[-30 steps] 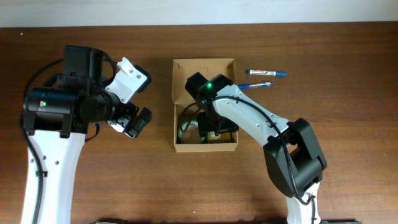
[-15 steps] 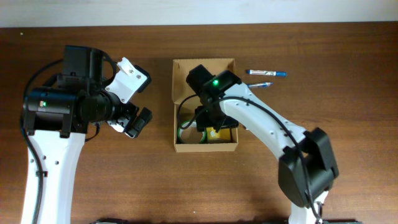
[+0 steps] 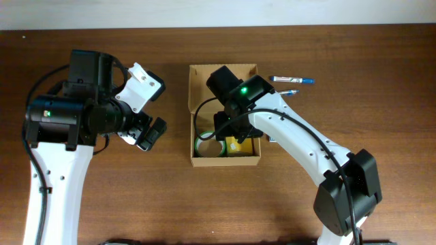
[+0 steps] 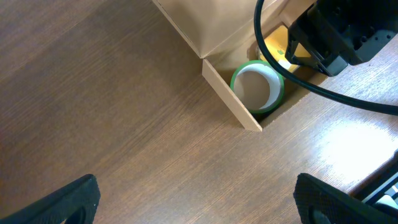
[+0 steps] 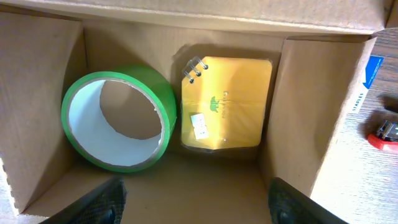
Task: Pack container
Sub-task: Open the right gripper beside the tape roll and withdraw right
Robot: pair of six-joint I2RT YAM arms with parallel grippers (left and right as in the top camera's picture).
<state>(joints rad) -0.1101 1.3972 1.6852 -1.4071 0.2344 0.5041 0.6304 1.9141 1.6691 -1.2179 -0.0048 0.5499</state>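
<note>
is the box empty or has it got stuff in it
Not empty: the box holds a green tape roll and, beside it, a yellow spiral notepad lying flat.

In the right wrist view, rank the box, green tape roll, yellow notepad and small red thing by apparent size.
Box: largest, filling the frame.
Green tape roll and yellow notepad: about alike, so unranked.
Red thing at the right edge: smallest, partly cut off.
</note>
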